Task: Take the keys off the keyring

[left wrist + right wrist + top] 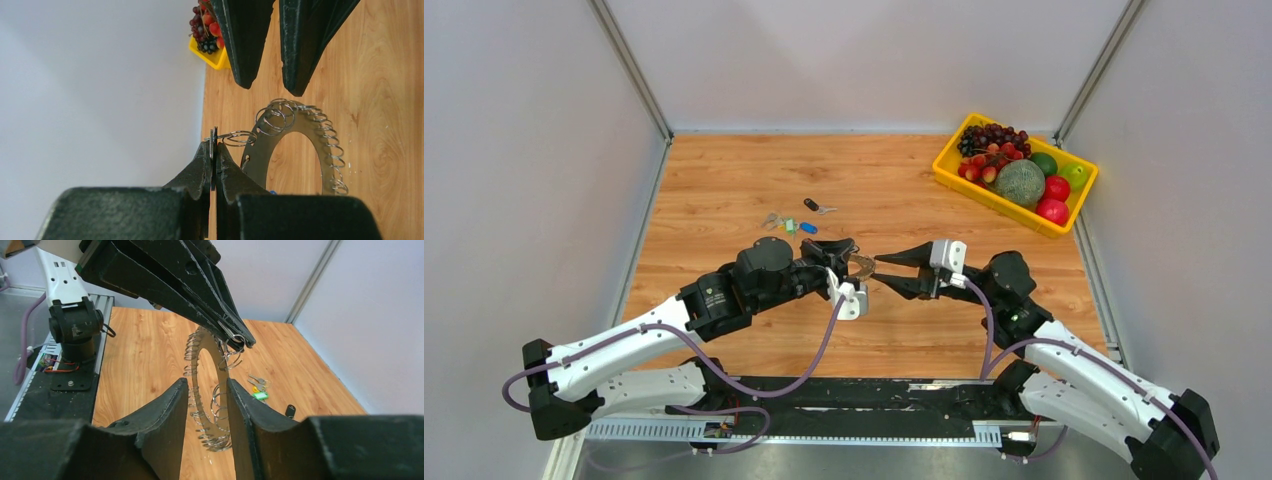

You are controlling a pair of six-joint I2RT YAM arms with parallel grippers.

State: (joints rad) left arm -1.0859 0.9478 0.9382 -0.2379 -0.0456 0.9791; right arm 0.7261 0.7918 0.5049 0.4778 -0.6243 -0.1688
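The keyring (255,155) is held upright above the table (724,180), between the two arms. The left fingers (197,172) are pinched shut on a wire loop at its rim. The right fingers (160,425), half open, are just short of another stretch of rim. Loose keys (776,221) lie on the table beyond.

The keyring (861,266) hangs above the table (724,180) centre; keys (786,224) lie behind it, leftward; the basket (952,180) sits far right.
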